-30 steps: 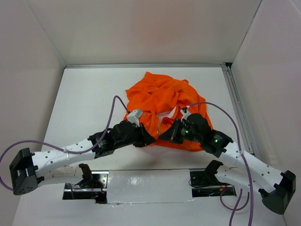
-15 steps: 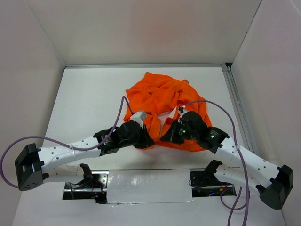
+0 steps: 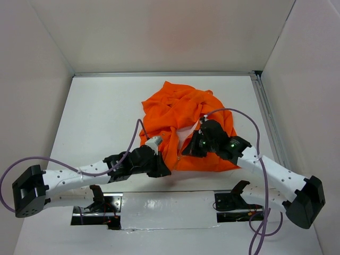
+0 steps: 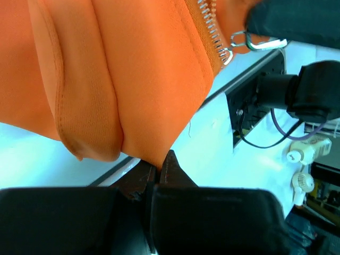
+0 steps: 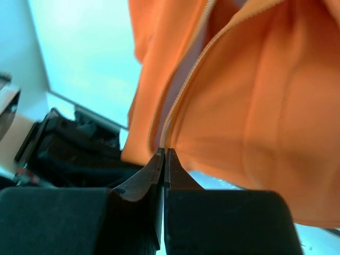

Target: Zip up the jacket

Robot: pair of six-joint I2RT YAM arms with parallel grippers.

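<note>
Lying crumpled on the white table (image 3: 95,117), just ahead of both arms, the orange jacket (image 3: 183,106) has its front unzipped, with pale lining showing in the gap. The left gripper (image 4: 158,169) has its fingers pressed together, pinching the jacket's lower hem corner at the near edge. The right gripper (image 5: 163,154) is likewise pressed together, nipping the zipper's metal pull tab. The silver zipper teeth (image 4: 211,32) end by a small metal ring (image 4: 249,42).
</note>
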